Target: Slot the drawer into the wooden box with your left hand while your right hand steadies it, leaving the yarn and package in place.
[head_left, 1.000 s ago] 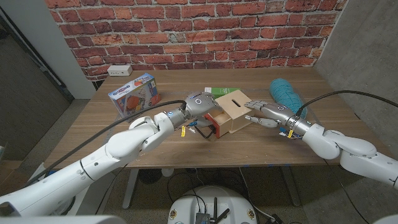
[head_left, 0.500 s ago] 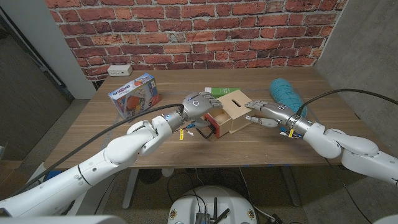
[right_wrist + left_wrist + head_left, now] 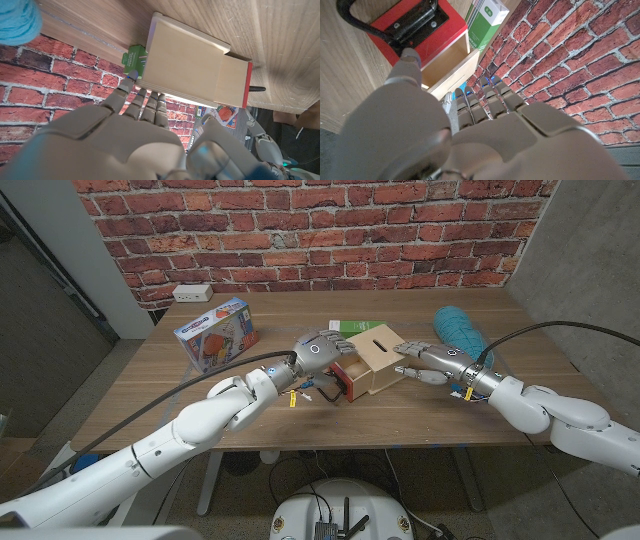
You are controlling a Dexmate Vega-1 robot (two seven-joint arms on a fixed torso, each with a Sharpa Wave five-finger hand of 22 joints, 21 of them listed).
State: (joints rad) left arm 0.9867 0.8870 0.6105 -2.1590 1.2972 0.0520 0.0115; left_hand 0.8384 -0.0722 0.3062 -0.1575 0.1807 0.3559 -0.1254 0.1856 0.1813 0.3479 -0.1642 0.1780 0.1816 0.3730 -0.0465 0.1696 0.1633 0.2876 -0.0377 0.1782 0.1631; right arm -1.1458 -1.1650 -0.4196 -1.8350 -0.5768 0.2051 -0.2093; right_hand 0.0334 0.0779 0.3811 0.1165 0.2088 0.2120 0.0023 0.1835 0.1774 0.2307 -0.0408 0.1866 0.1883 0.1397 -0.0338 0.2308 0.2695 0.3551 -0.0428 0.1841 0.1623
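Nudged slightly back since a second ago, the left hand [image 3: 318, 350] holds loosely curled fingers [image 3: 409, 62] above the half-inserted drawer [image 3: 345, 378], while the right hand [image 3: 425, 360], fingers spread, braces the wooden box [image 3: 378, 358].

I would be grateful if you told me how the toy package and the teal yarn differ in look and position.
The toy package is a flat-sided printed box in many colours, while the teal yarn is a soft, rounded bundle of one colour. The package lies beyond the left hand, on the robot's left; the yarn lies beyond the right hand, on its right. Both rest on the table, apart from the wooden box and both hands.
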